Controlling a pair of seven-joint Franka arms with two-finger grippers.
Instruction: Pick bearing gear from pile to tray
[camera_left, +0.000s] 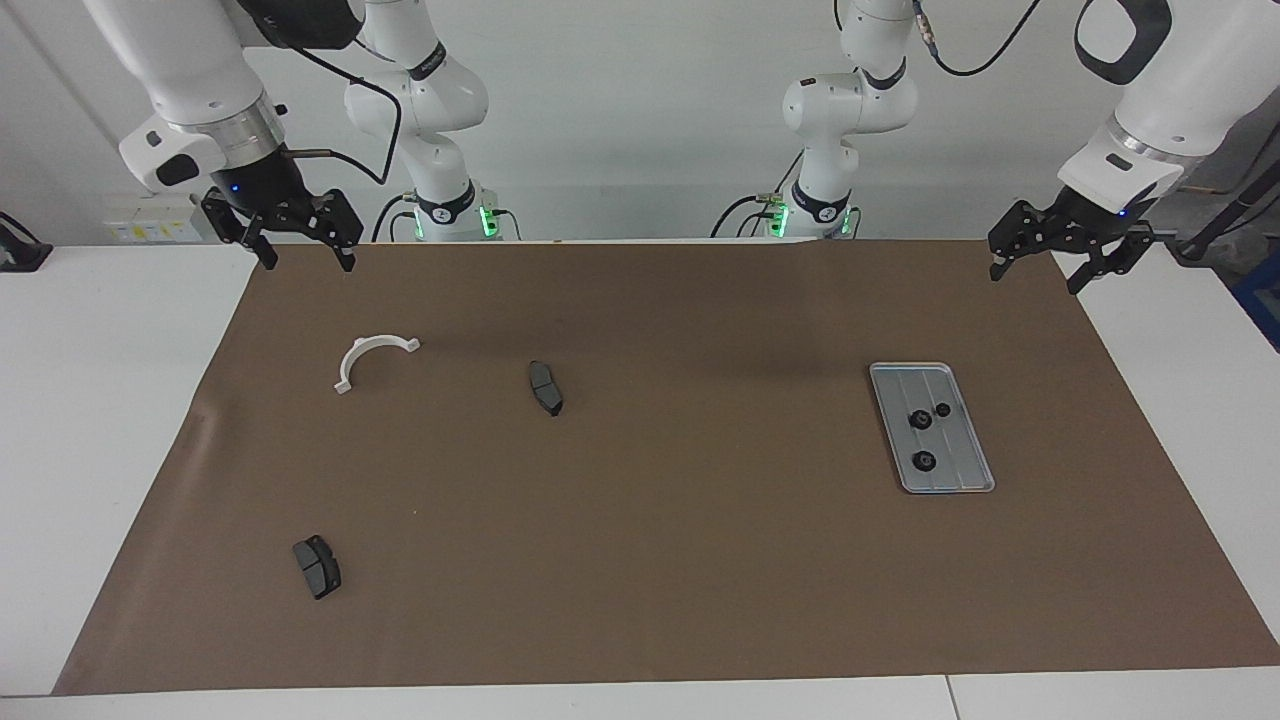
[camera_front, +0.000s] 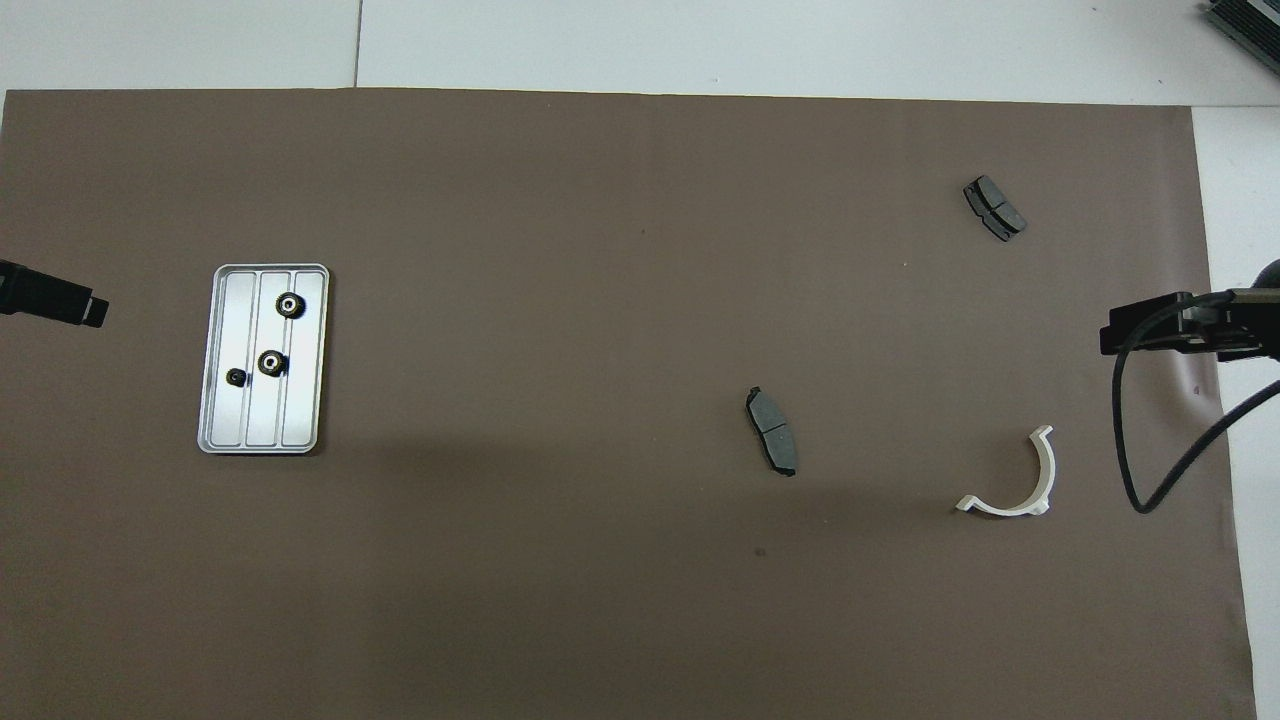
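While no gear is left among the loose parts, the task looks finished. The right pincer (camera_left: 299, 238) hangs wide and empty over the mat's corner near the white half-ring bracket (camera_left: 371, 359). Two brake pads (camera_left: 545, 388) lie on the brown mat (camera_left: 650, 560). Three black gears (camera_left: 920, 420) rest in the tray (camera_left: 978, 478). The left pincer (camera_left: 1065, 250) waits wide, empty, above the mat's edge.

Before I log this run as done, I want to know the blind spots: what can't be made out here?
- Overhead view: left gripper and right gripper are cut off by the frame edges.
- Both views: teeth on the three gears in the tray are too small to see.
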